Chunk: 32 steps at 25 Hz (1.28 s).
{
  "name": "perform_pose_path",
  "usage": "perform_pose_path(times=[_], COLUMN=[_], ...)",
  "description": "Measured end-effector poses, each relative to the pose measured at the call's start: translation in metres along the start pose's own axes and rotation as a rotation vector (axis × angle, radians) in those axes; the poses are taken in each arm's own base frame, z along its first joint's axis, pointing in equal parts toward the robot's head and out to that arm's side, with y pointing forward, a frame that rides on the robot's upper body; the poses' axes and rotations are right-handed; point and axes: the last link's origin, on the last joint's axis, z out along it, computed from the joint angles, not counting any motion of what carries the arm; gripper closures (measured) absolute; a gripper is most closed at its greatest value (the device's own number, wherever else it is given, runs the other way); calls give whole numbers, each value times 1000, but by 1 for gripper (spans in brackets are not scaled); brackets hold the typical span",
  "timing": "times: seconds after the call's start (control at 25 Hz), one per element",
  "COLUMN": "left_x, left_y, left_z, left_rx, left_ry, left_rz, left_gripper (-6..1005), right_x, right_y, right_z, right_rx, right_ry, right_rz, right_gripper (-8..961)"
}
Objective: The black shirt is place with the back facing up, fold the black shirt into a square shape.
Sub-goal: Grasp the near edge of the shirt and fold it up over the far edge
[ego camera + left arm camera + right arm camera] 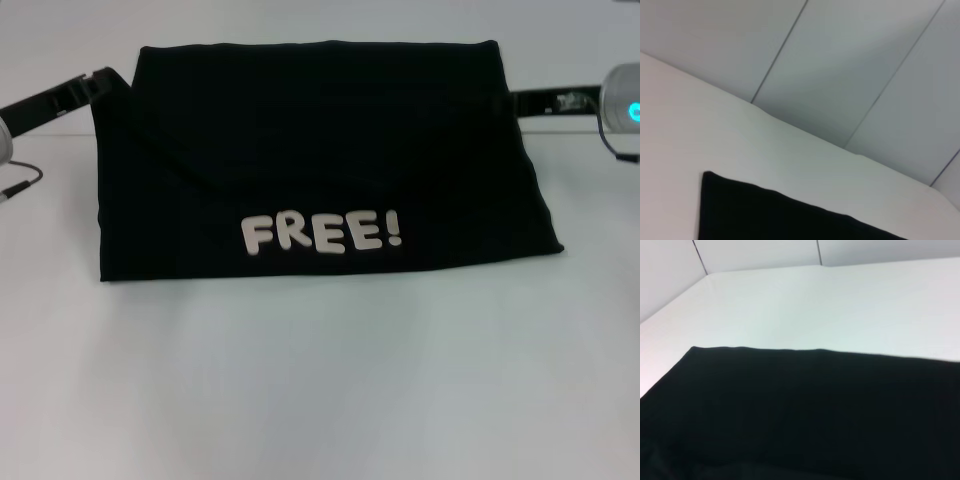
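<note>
Black soft fabric T-shirt (320,150) lies folded into a rough rectangle on the white table (320,380), white "FREE!" lettering (322,233) facing up; the left gripper (100,80) is nearly closed, pinching its left edge; whether the right gripper (530,102) is spread or pressed together cannot be told.

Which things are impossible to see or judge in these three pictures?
- Left gripper: in the head view only its tip shows beside the black shirt, nearly closed on the left edge. The left wrist view shows no fingers.
- Right gripper: the shirt's right edge hides its fingertips; state unknown.
- Shirt's sleeves and inner layers: hidden under the folded top layer in all views.
- Table: its near edge is cut off by the frame.
</note>
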Motion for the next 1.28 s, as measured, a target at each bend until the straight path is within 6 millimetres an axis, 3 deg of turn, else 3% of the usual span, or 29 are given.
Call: perform_pose_path(times=[0.16, 0.64, 1.08, 1.28], left_x=[2, -39, -52, -50], left_y=[2, 10, 16, 18], left_z=[5, 26, 35, 40], left_rx=[14, 95, 137, 170], left_ry=[-5, -104, -189, -200], left_rz=[12, 87, 225, 287], left_gripper=[894, 853, 815, 643], right_x=[-8, 20, 40, 40], right_y=[3, 12, 22, 14], right_z=[3, 21, 28, 23], right_rx=[23, 94, 101, 137], right_ry=[-1, 9, -8, -55], right_rz=[-20, 7, 70, 108], right_gripper=[895, 895, 895, 714])
